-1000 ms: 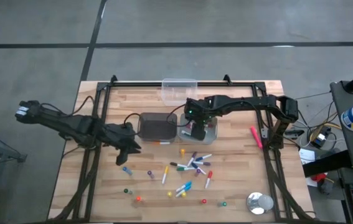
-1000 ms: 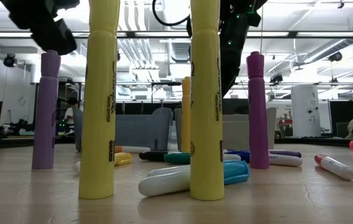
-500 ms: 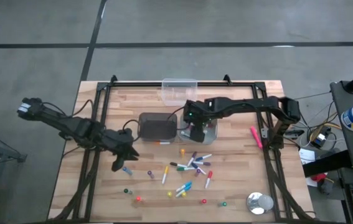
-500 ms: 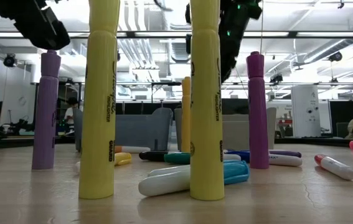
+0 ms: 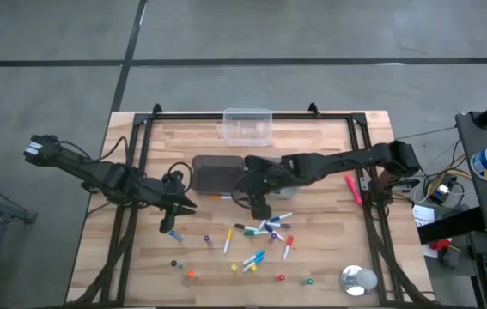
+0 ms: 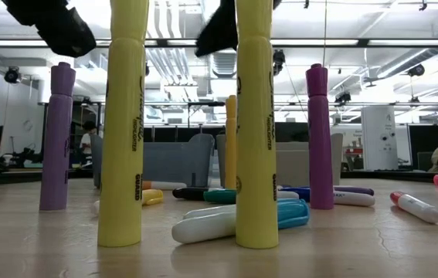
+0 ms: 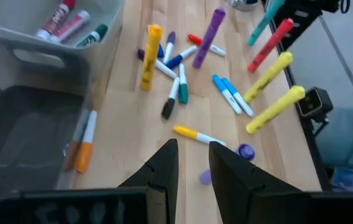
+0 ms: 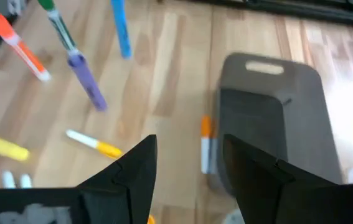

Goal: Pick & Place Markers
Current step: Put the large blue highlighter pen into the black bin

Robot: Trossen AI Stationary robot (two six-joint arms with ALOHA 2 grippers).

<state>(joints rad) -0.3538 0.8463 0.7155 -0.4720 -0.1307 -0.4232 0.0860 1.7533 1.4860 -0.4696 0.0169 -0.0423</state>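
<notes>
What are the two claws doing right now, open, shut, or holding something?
Left gripper: fingers slightly apart, holding nothing, above the table.
Right gripper: open, empty, over the scattered markers.

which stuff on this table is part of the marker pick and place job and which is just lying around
Part of the job:
- scattered coloured markers on the wooden table
- dark grey bin
- light grey bin holding markers
- pink marker lying apart

Just lying about:
- round silver tape roll
- clear plastic container
</notes>
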